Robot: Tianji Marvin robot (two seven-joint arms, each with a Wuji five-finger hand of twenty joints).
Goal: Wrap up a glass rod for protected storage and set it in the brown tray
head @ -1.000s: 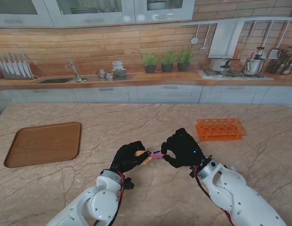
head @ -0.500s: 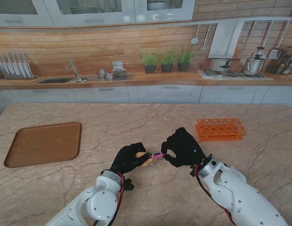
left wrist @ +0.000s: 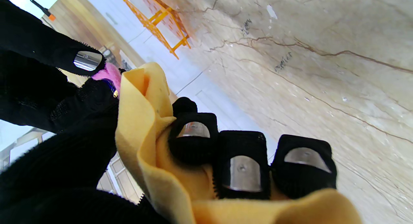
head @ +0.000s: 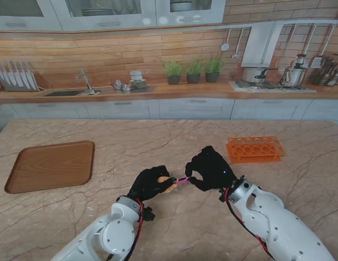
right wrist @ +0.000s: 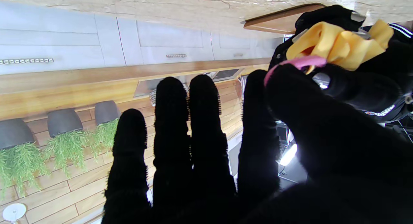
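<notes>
Your left hand (head: 153,184) gripped the yellow cloth (left wrist: 151,127) bundle. Your right hand (head: 210,168) pinched the pink band (head: 182,179) between them. The brown tray (head: 49,166) lay well left, nearer the left hand.

Soft matt yellow cloth (left wrist: 142,127), glossy marble table (head: 158,141)

Orange rack (head: 254,149); marble table (head: 158,141)

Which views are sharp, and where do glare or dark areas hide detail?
Stand view: evenly lit, sharp. Left wrist view: the yellow cloth is sharp, the orange plastic rack softer, glare at one corner. Right wrist view: the right hand is a black silhouette; the pink band is clear.
</notes>
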